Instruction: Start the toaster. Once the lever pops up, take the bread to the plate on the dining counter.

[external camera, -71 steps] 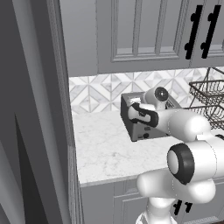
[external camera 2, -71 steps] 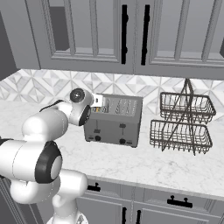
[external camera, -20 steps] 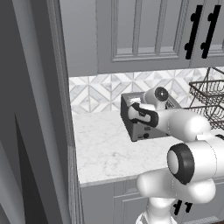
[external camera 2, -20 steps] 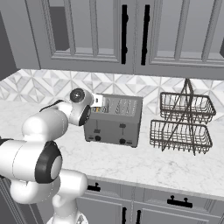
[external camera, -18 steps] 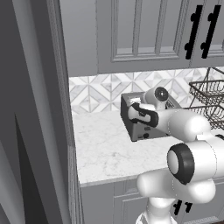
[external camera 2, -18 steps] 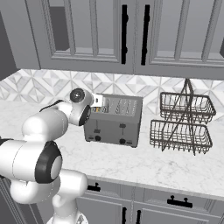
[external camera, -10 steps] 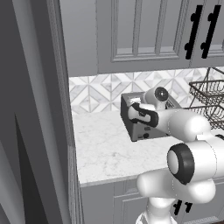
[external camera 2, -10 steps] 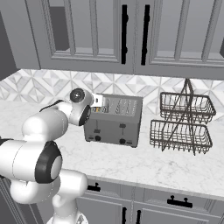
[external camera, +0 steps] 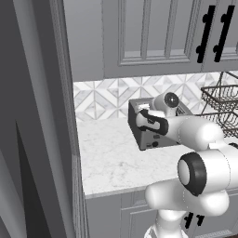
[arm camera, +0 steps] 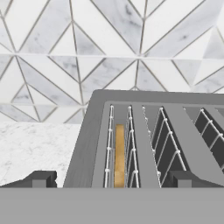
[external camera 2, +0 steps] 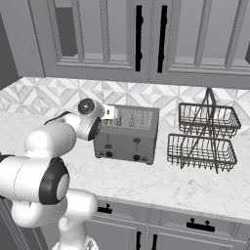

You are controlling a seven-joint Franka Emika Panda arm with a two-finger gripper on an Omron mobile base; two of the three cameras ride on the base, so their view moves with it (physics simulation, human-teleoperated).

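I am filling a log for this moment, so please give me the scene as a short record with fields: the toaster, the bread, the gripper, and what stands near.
toaster: dark grey toaster on the marble counter, against the tiled wall
bread: tan bread sits low inside the left slot, edge-on in the hand view
gripper: gripper open, above the toaster's near end, holding nothing
nearby: two-tier wire basket beside the toaster
cabinets: grey cabinets above

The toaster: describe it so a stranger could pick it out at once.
On the white marble counter, against the diamond-patterned tile wall, a dark grey boxy toaster stands left of a two-tier wire basket rack. Unlike the open rack, it is solid, with slots on top and small black controls on its front.
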